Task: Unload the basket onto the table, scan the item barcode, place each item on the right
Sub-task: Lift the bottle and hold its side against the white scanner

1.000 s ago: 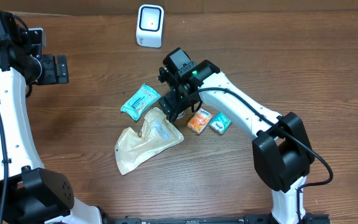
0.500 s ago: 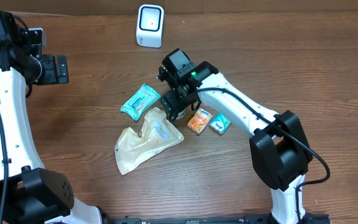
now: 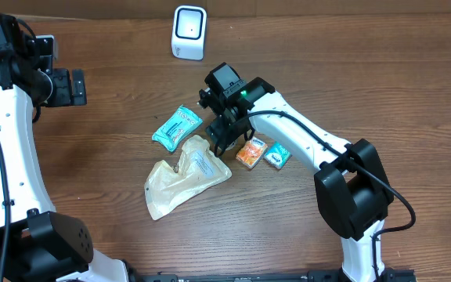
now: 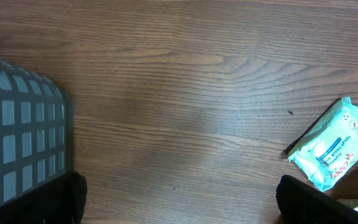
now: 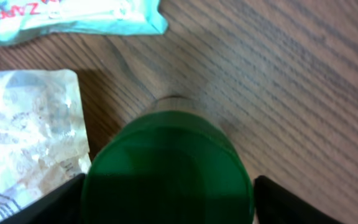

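Green-capped container (image 5: 166,168) stands upright at the table's (image 3: 382,70) centre. It is hidden from overhead beneath the right gripper (image 3: 221,135), whose two fingers (image 5: 39,208) stand open on opposite sides of the round cap, not yet clamped on it. The left gripper (image 3: 70,86) hangs at 10 o'clock near the table's edge with its jaws spread wide and nothing between them. A grey gridded basket (image 4: 17,143) sits just beside it.

One white scanner (image 3: 189,32) stands at the 12 o'clock edge, with bare wood between it and the clutter. Bare wood also runs from 1 to 3 o'clock and along 6 o'clock.

Around the container lie four soft items:
- one teal wipes pack (image 3: 177,127) at its 9 o'clock
- one crumpled pale bag (image 3: 182,180) at 7 o'clock, its corner reaching almost to the cap
- one orange packet (image 3: 250,152) at 4 o'clock, touching one small teal packet (image 3: 277,154) farther out

The right arm's white links pass over these last two.
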You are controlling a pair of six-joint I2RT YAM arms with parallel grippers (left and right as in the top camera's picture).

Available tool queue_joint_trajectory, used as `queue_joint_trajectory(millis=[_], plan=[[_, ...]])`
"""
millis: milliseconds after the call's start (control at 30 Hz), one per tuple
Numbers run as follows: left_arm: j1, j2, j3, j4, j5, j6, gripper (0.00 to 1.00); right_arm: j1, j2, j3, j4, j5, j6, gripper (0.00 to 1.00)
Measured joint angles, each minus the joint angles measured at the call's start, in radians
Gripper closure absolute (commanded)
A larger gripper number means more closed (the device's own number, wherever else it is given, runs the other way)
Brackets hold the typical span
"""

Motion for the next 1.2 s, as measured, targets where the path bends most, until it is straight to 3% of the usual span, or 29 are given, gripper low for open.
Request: queue_joint_trajectory(millis=[333,600,667,867,1067,1200], plan=[[0.000,0.000,0.000,0.000,0.000,0.000,0.00,0.000,0.000,-0.002,0.024,-0.012,-0.039,0.17],[0.000,0.000,0.000,0.000,0.000,0.000,0.00,-0.001,0.002,-0.033,0.056,-0.018,-0.029,0.31],[0.000,0.000,0.000,0.000,0.000,0.000,0.00,-0.001,0.002,-0.033,0.073,-0.010,0.011,0.44],[0.000,0.000,0.000,0.000,0.000,0.000,0.00,-0.001,0.010,0.006,0.031,0.000,0.145,0.49],[0.000,0.000,0.000,0.000,0.000,0.000,0.00,-0.019,0.024,0.240,-0.154,-0.002,0.309,0.57],[0.000,0.000,0.000,0.000,0.000,0.000,0.00,-0.103,0.026,0.453,-0.281,-0.117,0.469,0.71]])
